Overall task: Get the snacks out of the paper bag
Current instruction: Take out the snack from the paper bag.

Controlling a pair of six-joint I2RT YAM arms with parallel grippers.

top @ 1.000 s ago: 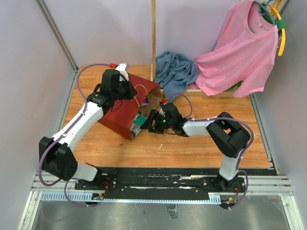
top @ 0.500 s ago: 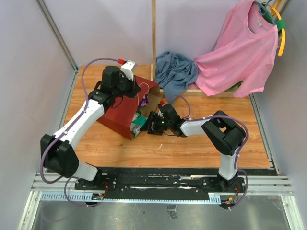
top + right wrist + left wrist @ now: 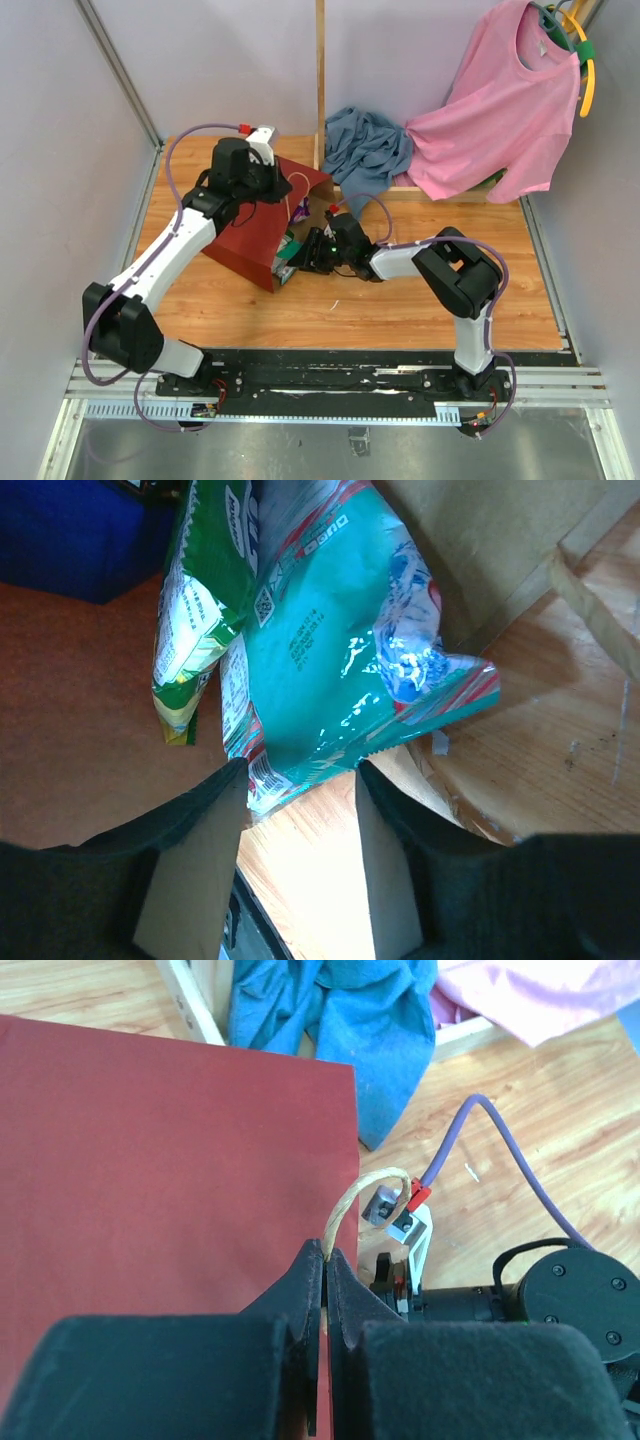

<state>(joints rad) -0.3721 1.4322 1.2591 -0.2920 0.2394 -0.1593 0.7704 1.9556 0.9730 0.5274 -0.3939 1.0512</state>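
Note:
The dark-red paper bag (image 3: pixel 255 228) lies on its side with its mouth toward my right arm. My left gripper (image 3: pixel 327 1255) is shut on the bag's pale cord handle (image 3: pixel 362 1185), above the red side (image 3: pixel 170 1150). At the mouth, my right gripper (image 3: pixel 300 775) is open, and the lower edge of a glossy teal snack packet (image 3: pixel 330 630) lies between its fingertips, brushing the left finger (image 3: pixel 225 790). A green packet (image 3: pixel 205 570) lies beside the teal one, with a blue packet (image 3: pixel 60 530) deeper in. In the top view the packets (image 3: pixel 289 248) peek out next to the right gripper (image 3: pixel 303 256).
A blue garment (image 3: pixel 365 150) is heaped at the back, a pink shirt (image 3: pixel 500 110) hangs at the back right, and a wooden post (image 3: pixel 321 80) stands just behind the bag. Bare wood table (image 3: pixel 400 300) lies in front, with walls on both sides.
My right gripper has pushed left into the bag's mouth and its jaws have narrowed around the teal packet's edge. My left gripper has shifted slightly, still holding the handle.

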